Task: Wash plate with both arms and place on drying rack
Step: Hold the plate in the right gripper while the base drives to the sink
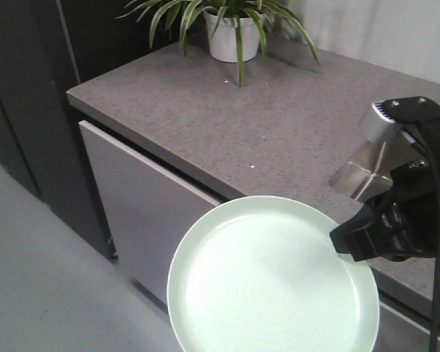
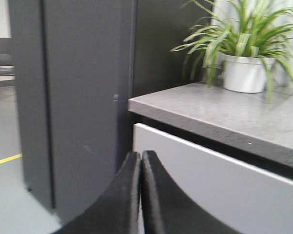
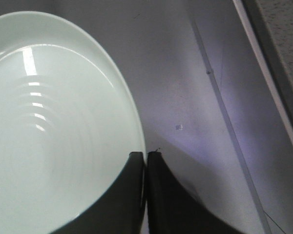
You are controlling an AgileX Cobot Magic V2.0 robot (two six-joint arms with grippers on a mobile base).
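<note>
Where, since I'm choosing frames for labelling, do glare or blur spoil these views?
Front view: sharp, though the round pale mint-green plate is nearly washed out. Left wrist view: soft throughout, the green-leaved plant in its white pot blurred. Right wrist view: white glare streaks on the plate, dark fingers out of focus.

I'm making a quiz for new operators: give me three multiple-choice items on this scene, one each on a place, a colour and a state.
1. Where does the white plant pot stand? A on the grey speckled stone counter; B on the floor; C on a chair.
2. What colour is the round smooth plate? A red; B pale mint green; C black.
3. The black left pincer is: A open; B shut on a cup; C shut, empty.
Answers: 1 A, it stands at the counter's far end; 2 B, the black right pincer grips its pale green rim; 3 C, its fingers meet with nothing between.
</note>
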